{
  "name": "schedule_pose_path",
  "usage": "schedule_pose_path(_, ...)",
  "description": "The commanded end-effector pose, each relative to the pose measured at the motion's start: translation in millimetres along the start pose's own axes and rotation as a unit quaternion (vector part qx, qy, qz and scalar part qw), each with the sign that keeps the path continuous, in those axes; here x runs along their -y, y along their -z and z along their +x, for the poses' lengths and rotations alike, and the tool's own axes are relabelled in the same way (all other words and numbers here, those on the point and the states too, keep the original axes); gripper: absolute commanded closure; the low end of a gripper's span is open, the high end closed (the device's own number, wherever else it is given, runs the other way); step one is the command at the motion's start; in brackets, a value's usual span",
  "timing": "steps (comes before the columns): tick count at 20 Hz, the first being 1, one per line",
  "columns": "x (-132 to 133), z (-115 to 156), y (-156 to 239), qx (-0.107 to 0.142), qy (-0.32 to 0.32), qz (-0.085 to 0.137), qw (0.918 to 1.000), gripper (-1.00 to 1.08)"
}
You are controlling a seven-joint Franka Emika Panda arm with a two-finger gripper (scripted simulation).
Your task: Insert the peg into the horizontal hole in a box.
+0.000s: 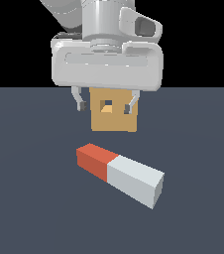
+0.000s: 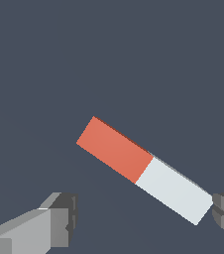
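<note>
The end effector (image 1: 105, 105) hangs above the table (image 1: 29, 198) with its fingers spread wide and nothing between them. In the exterior view its two dark fingertips (image 1: 82, 106) sit on either side of the box's upper face, in front of it. In the wrist view one grey finger (image 2: 54, 221) and the edge of the other show at the frame's border, well apart from each other, with the peg's pale end showing between.

The peg (image 1: 120, 174) lies flat on the table, nearer the exterior camera than the end effector, and free of any grip. Its orange-red end points toward the exterior view's left and slightly back; its pale end runs toward the exterior view's right and forward.

The box (image 1: 114, 118) stands behind the peg, apart from it. Its hole (image 1: 107, 104) faces the exterior camera, light tan inside, and is empty.
</note>
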State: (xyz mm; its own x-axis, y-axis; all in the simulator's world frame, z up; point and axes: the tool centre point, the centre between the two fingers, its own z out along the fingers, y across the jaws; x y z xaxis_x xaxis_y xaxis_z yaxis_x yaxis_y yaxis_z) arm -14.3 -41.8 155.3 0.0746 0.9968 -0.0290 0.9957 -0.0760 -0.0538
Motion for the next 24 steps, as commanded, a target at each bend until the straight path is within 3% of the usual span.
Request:
schedule_pose_path(1, 0, 0, 0, 0.000, 0.000, 0.000, 1.0000, -0.92)
schedule_pose_path(15, -5, -9, -10, 0.000, 0.061, -0.004, 0.9981, -0.92)
schedule_pose_path(24, -15, -22, -27, 0.000, 0.161, -0.011, 0.9869, -0.92)
